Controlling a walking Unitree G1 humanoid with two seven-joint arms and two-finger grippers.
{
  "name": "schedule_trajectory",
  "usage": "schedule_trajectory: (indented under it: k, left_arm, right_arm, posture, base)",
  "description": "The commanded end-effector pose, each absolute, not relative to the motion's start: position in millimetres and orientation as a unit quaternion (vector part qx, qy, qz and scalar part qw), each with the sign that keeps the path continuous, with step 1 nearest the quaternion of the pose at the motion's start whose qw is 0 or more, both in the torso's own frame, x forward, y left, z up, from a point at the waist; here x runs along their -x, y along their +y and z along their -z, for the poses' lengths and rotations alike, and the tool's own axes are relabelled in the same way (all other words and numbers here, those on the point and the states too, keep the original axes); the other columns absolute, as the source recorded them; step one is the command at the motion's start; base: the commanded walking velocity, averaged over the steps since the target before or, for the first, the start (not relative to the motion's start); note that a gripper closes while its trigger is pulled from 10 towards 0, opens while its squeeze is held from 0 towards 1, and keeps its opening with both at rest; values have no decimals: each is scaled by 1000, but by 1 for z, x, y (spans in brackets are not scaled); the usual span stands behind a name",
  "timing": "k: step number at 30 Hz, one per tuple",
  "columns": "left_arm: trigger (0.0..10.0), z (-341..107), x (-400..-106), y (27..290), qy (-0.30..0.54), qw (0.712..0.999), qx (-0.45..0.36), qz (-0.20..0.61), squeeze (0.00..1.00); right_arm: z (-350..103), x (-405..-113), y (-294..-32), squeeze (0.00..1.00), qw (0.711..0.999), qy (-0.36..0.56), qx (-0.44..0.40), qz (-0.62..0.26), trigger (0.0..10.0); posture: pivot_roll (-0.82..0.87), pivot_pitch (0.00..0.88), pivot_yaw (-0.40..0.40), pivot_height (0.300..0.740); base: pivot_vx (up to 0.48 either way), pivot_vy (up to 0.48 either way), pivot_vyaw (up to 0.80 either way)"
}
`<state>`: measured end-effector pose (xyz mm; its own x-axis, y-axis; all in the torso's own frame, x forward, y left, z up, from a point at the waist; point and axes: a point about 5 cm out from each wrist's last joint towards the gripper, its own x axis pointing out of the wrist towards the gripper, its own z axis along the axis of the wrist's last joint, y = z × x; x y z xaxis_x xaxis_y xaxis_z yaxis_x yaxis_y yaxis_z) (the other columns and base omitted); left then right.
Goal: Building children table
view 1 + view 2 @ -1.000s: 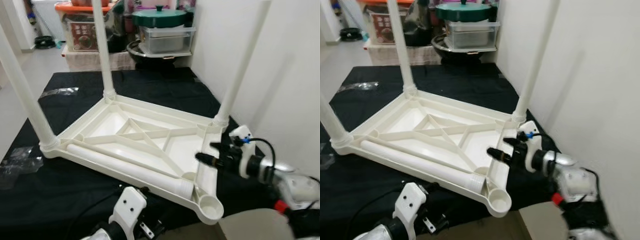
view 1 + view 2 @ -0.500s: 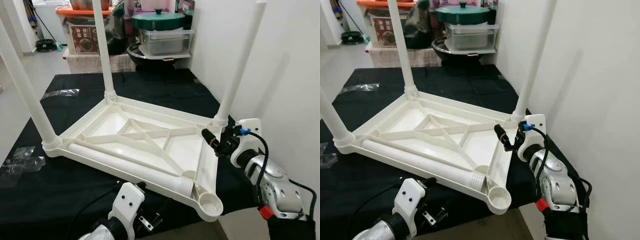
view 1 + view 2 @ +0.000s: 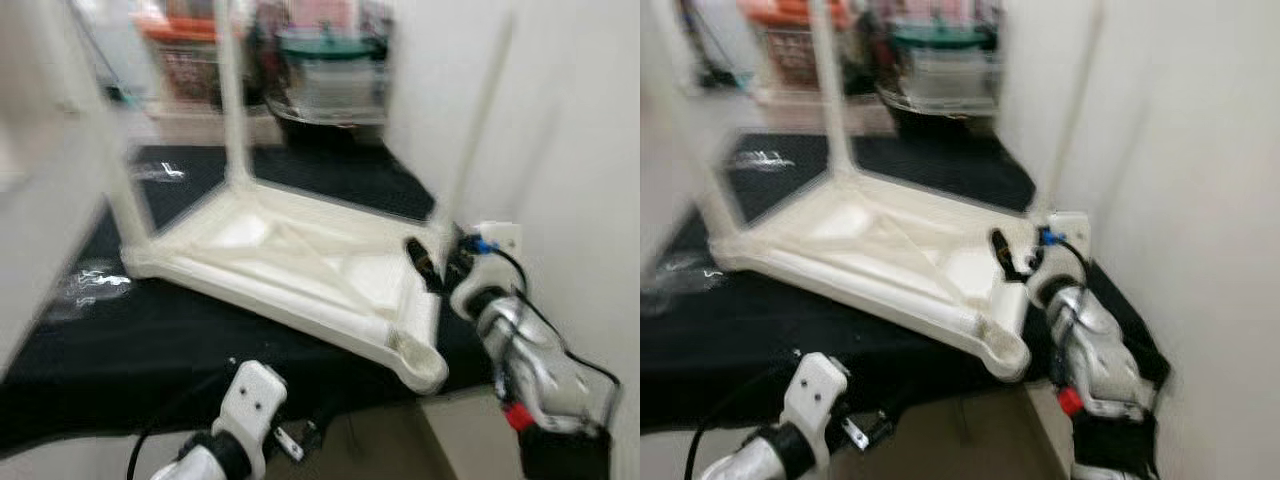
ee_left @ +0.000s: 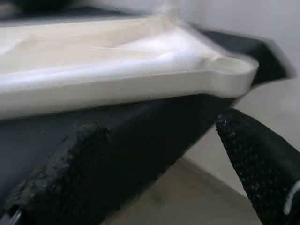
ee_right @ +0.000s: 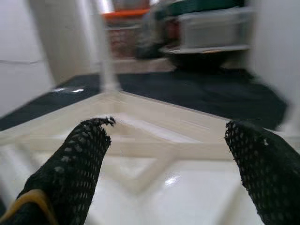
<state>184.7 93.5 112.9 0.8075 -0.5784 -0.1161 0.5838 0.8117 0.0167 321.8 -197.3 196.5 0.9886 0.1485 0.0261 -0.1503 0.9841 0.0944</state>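
Picture's blurred, but the bench (image 3: 150, 330) under its black cloth carries the white children's table (image 3: 300, 265), upside down with legs pointing up. The right gripper (image 5: 164, 140) hovers over the table's ribbed underside near its right edge, fingers spread wide, holding nothing. The left gripper (image 4: 154, 154) sits low by the near corner, wide apart, empty.
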Motion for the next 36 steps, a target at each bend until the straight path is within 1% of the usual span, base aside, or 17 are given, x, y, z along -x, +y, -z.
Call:
schedule_trajectory:
  k: [1, 7, 9, 11, 12, 14, 15, 16, 17, 21, 23, 24, 26, 27, 31, 33, 36]
  left_arm:
    - [10000, -116, -188, 93, 45, 950, -37, 308, 0]
    - [10000, -118, -187, 92, 43, 949, -39, 310, 0]
    - [10000, -118, -187, 92, 42, 948, -38, 312, 0]
    - [10000, -118, -187, 92, 42, 948, -38, 312, 0]
    - [10000, -120, -186, 92, 40, 948, -37, 312, 0]
    - [10000, -121, -186, 92, 39, 948, -36, 313, 0]
    - [10000, -121, -185, 93, 40, 948, -38, 313, 0]
    - [10000, -121, -185, 93, 40, 948, -38, 313, 0]
    - [10000, -121, -185, 93, 41, 948, -38, 314, 0]
    - [10000, -120, -185, 93, 40, 948, -38, 314, 0]
    - [10000, -119, -184, 93, 44, 947, -39, 317, 0]
    - [10000, -119, -184, 93, 44, 947, -39, 317, 0]
    - [10000, -119, -184, 93, 45, 947, -39, 317, 0]
    - [10000, -119, -184, 94, 45, 947, -39, 316, 0]
    - [10000, -119, -184, 94, 47, 947, -42, 315, 0]
    - [10000, -119, -184, 94, 47, 947, -42, 315, 0]
    - [10000, -119, -184, 94, 47, 947, -43, 314, 0]
  right_arm:
    - [-195, -322, -196, 0, 995, 9, -68, -69, 10000]
    - [-207, -326, -188, 0, 994, 6, -77, -79, 10000]
    - [-203, -327, -190, 0, 994, 35, -81, -63, 10000]
    - [-203, -327, -190, 0, 994, 35, -81, -63, 10000]
    - [-194, -330, -196, 0, 991, 79, -97, -46, 10000]
    - [-179, -331, -204, 0, 976, 179, -118, -48, 10000]
    - [-176, -331, -207, 0, 968, 209, -125, -63, 10000]
    - [-176, -331, -207, 0, 968, 209, -125, -63, 10000]
    - [-174, -330, -210, 0, 954, 242, -158, -82, 10000]
    - [-174, -330, -210, 0, 950, 247, -169, -85, 10000]
    - [-171, -327, -218, 0, 918, 277, -257, -119, 10000]
    - [-171, -327, -218, 0, 918, 277, -257, -119, 10000]
    - [-169, -323, -222, 0, 887, 294, -326, -142, 10000]
    - [-168, -322, -222, 0, 880, 298, -341, -145, 10000]
    - [-159, -318, -225, 0, 867, 313, -362, -136, 10000]
    - [-159, -318, -225, 0, 867, 313, -362, -136, 10000]
    - [-155, -314, -230, 0, 841, 344, -394, -140, 10000]
  posture:
    - [48, 18, -69, 740]
    - [45, 28, -72, 740]
    - [46, 34, -68, 740]
    - [46, 34, -68, 740]
    - [48, 44, -72, 740]
    - [50, 50, -68, 740]
    - [46, 55, -66, 740]
    - [46, 55, -66, 740]
    - [45, 54, -66, 740]
    - [45, 54, -66, 740]
    - [42, 63, -61, 740]
    - [42, 63, -61, 740]
    - [42, 64, -64, 740]
    - [42, 64, -64, 740]
    - [47, 67, -64, 740]
    - [47, 67, -64, 740]
    - [43, 65, -63, 740]
  base:
    - [0, 0, 0]
    - [0, 0, 0]
    - [0, 0, 0]
    - [0, 0, 0]
    - [0, 0, 0]
    - [0, 0, 0]
    - [0, 0, 0]
    - [0, 0, 0]
    - [0, 0, 0]
    - [0, 0, 0]
    - [0, 0, 0]
    - [0, 0, 0]
    - [0, 0, 0]
    - [0, 0, 0]
    - [0, 0, 0]
    - [0, 0, 0]
    - [0, 0, 0]
